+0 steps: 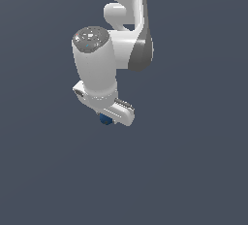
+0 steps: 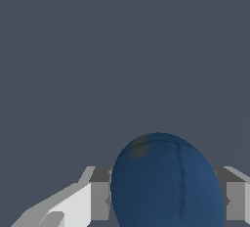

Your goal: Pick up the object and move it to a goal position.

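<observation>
Wrist view, dark blue ball point(image 2: 168, 182) filling the gap between the grey fingers point(image 2: 100, 201), touching both, gripper point(image 2: 166, 201) clenched on it, exterior view, ball point(image 1: 105, 119) peeking just beneath the white gripper point(image 1: 110, 117), no writing legible.

The backdrop is a flat, matte slate-grey surface point(image 1: 193, 170) that fills both views from edge to edge. It bears no seams, texture or markings. The light is soft and even, with only the faintest paler streak showing across the grey in the wrist view.
</observation>
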Action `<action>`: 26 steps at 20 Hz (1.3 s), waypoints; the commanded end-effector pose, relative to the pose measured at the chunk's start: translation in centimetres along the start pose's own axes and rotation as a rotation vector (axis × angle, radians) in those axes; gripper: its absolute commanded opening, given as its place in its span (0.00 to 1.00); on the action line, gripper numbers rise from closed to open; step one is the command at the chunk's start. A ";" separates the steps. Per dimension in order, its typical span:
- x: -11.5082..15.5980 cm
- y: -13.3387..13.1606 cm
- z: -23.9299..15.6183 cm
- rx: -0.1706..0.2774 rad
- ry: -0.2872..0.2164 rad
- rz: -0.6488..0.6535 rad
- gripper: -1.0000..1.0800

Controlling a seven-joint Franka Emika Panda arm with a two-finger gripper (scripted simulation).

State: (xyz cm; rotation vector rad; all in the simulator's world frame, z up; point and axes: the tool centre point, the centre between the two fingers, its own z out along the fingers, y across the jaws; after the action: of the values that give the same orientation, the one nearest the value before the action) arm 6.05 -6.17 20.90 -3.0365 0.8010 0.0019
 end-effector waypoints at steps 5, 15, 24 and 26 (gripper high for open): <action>1.2 3.8 -6.7 0.000 0.000 0.000 0.00; 3.0 8.4 -15.1 0.000 0.001 -0.001 0.00; 3.8 9.9 -17.9 -0.001 0.001 -0.001 0.00; 3.8 10.0 -18.0 -0.001 0.001 -0.001 0.00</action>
State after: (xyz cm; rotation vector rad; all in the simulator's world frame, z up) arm 4.49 -16.68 38.70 -3.0381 0.8004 0.0005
